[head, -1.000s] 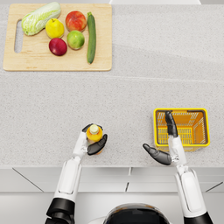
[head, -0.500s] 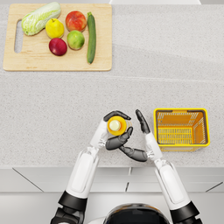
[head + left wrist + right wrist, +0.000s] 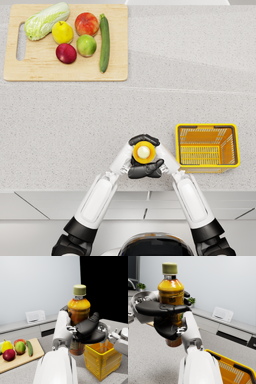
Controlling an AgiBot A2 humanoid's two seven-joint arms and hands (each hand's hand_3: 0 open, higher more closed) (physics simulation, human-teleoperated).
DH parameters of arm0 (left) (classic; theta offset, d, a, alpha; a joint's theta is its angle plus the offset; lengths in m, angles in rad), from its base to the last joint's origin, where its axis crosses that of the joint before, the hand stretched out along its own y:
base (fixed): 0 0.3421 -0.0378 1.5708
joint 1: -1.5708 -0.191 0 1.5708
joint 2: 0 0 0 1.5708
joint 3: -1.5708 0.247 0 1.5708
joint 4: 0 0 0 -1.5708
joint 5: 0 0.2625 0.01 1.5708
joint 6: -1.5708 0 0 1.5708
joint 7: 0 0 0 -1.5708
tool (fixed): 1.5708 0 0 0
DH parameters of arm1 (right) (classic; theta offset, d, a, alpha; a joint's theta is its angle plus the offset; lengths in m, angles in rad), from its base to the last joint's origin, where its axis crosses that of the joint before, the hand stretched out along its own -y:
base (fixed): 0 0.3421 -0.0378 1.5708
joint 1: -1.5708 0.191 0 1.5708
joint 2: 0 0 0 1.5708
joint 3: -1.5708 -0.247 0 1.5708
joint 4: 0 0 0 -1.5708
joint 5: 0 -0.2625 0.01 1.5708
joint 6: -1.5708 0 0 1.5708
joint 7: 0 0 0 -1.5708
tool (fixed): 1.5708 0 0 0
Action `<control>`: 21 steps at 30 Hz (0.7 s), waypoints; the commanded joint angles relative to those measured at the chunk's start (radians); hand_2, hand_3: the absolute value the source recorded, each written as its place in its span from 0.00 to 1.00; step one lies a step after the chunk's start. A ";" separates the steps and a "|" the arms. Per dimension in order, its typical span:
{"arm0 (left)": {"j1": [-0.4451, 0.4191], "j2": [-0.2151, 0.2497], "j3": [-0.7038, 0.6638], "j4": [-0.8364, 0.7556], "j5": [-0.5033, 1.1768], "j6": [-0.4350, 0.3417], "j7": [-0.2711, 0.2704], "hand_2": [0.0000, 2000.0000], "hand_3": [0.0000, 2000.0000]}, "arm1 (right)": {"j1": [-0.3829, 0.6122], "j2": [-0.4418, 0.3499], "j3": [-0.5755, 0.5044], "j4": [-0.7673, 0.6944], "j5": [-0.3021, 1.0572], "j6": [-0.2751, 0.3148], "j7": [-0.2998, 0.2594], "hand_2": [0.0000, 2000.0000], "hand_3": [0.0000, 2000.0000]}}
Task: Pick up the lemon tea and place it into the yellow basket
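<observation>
The lemon tea (image 3: pixel 144 152) is an amber bottle with an olive cap, held upright above the counter just left of the yellow basket (image 3: pixel 207 126). My left hand (image 3: pixel 137 140) grips its left side and my right hand (image 3: pixel 147 171) wraps its right side. In the left wrist view the lemon tea (image 3: pixel 78 309) stands above the right hand (image 3: pixel 90 329), with the basket (image 3: pixel 100 363) below and beside it. From the right wrist, the lemon tea (image 3: pixel 171 289) shows with the left hand (image 3: pixel 150 308) over the right hand (image 3: pixel 165 327), and the basket (image 3: pixel 233 368) stands empty.
A wooden cutting board (image 3: pixel 30 75) lies at the far left with a cabbage (image 3: pixel 46 20), a yellow pear (image 3: pixel 62 32), apples (image 3: pixel 86 23) and a cucumber (image 3: pixel 104 42). The counter's front edge (image 3: pixel 50 190) runs just below the hands. A white microwave (image 3: pixel 35 316) stands on a far counter.
My left hand has carried the bottle rightwards, towards the basket. My right hand has left the basket's side, come in to the left and closed on the bottle too.
</observation>
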 commanded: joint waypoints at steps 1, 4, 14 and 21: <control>-0.030 -0.026 -0.010 -0.087 -0.001 0.004 0.000 0.00 0.35 | 0.033 -0.018 -0.014 0.060 0.000 0.031 0.000 1.00 1.00; -0.137 -0.095 -0.187 -0.180 -0.004 0.022 0.004 0.00 0.00 | 0.034 -0.021 -0.218 0.089 -0.003 0.071 0.000 1.00 1.00; -0.150 -0.080 -0.511 -0.156 -0.006 0.046 0.007 0.00 0.00 | -0.027 -0.010 -0.595 0.007 -0.006 -0.069 0.006 1.00 1.00; -0.108 -0.071 -0.508 -0.133 -0.006 0.047 0.007 0.00 0.00 | 0.006 -0.004 -0.572 -0.015 -0.006 -0.108 -0.307 0.00 0.35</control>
